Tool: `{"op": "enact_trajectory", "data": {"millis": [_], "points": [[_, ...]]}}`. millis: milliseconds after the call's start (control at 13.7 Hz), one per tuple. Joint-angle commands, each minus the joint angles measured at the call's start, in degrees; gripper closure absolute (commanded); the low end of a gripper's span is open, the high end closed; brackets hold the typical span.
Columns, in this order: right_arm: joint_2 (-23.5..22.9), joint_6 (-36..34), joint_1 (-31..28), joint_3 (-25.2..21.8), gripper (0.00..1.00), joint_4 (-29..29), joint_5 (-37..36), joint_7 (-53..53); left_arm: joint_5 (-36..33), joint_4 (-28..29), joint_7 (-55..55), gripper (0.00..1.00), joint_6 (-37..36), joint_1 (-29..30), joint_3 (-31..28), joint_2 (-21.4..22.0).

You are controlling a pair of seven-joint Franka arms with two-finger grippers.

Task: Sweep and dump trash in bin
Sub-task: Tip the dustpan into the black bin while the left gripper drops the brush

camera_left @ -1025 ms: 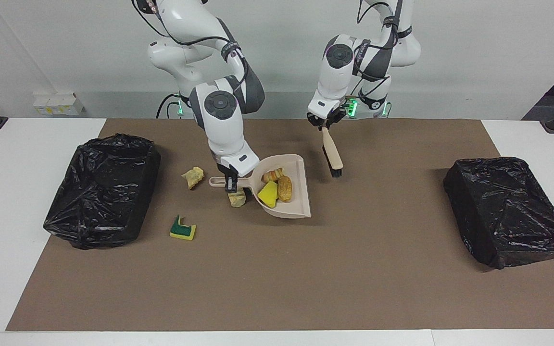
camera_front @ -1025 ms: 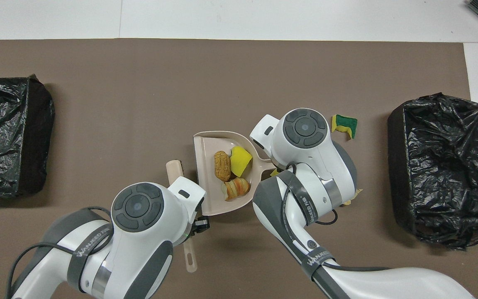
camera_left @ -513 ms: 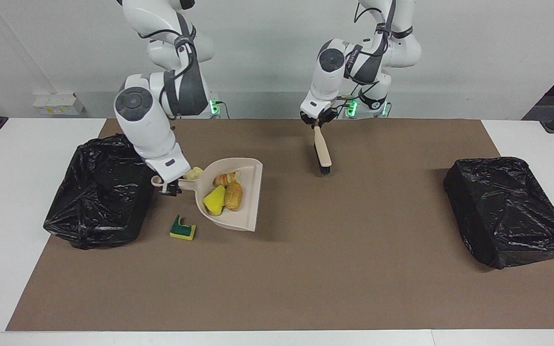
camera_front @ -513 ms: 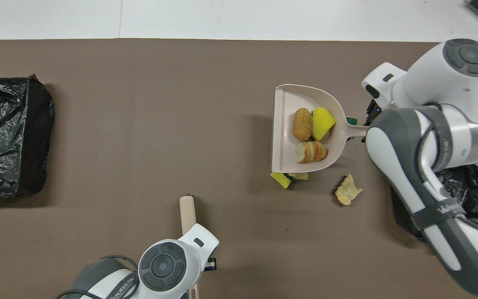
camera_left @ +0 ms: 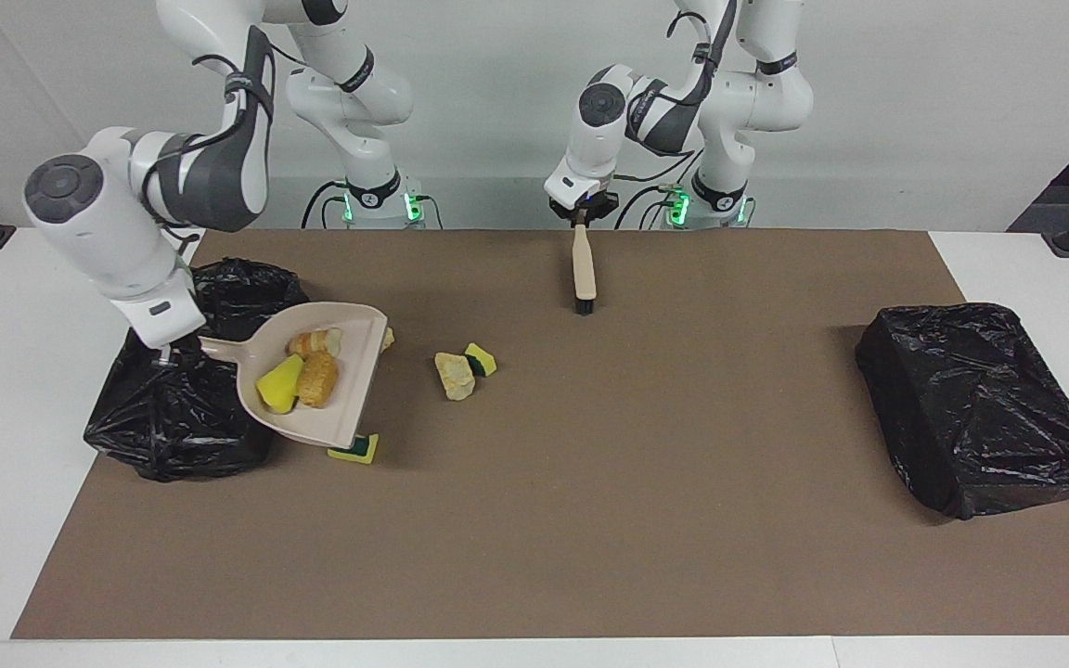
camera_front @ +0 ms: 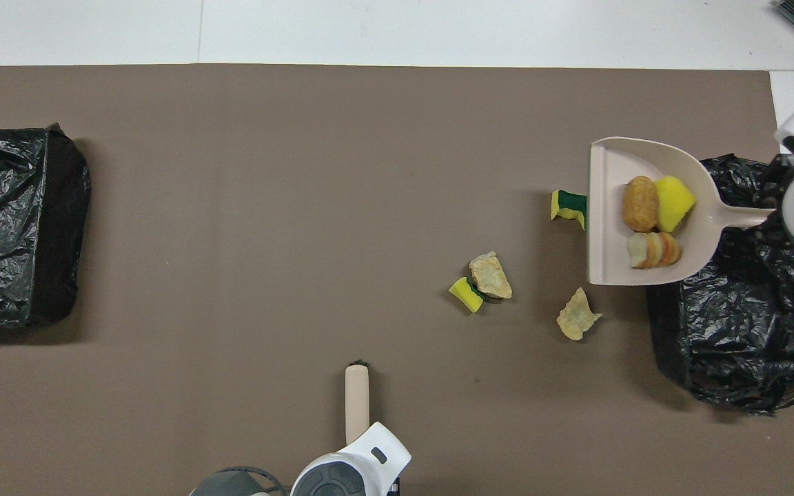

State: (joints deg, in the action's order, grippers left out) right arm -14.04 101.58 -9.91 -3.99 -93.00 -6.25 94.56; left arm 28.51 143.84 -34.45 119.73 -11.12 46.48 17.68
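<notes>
Black plastic-lined bin at mat's right-arm end; could be missed if tipped early, scraps spilling onto mat.
Beige plastic dustpan, handle clenched by right gripper, raised at bin's edge, carrying three yellow and tan foam scraps; could slide off tilted lip.
Beige brush grasped by left gripper, waiting near mat's robot-side edge.
Four scraps on mat unswept.

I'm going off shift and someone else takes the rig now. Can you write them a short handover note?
Right tool: shut on the dustpan handle, holding it raised at the edge of the bin at the right arm's end.
Left tool: shut on the brush, hanging bristles down near the robots.
Done: three scraps are in the dustpan, not yet dumped.
Left: four loose scraps lie on the mat near that bin. The other bin sits at the left arm's end.
</notes>
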Motion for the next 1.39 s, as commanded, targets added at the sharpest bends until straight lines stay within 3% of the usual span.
{"op": "enact_trajectory", "data": {"millis": [0, 73, 220, 513, 805, 1025, 1318], "points": [[0.7, -0.3, -5.8, 0.8, 1.00, 0.4, -3.7, 6.4, 1.1, 1.4, 0.0, 1.00, 1.5, -0.4, -0.7, 0.9], [0.9, -0.4, -7.0, 0.7, 1.00, 0.3, -6.0, 7.8, 1.1, 1.0, 0.5, 0.72, 1.5, 0.1, -0.8, 0.0], [1.6, -0.8, -7.3, 0.8, 1.00, -0.3, -14.5, 7.3, 0.9, 0.2, 1.1, 0.02, 1.0, 1.4, -1.0, -0.5], [3.8, -0.9, -5.8, 0.9, 1.00, -4.3, -26.2, -2.9, 0.1, -3.0, 6.0, 0.00, 0.1, 2.0, -5.1, 0.2], [11.0, -1.3, 1.0, 0.9, 1.00, -16.8, -37.9, -22.2, -13.7, -12.2, 11.0, 0.00, -9.5, 2.0, -17.4, 0.2], [11.1, -6.9, 2.1, 1.0, 1.00, -15.2, -42.2, -21.9, -21.6, -20.9, 23.7, 0.00, -16.0, 1.9, -30.4, -0.4], [13.2, -7.3, 1.0, 0.8, 1.00, -12.8, -42.1, -14.2, -25.4, -37.0, 34.3, 0.00, -27.8, 2.2, -40.1, -3.2]]}}
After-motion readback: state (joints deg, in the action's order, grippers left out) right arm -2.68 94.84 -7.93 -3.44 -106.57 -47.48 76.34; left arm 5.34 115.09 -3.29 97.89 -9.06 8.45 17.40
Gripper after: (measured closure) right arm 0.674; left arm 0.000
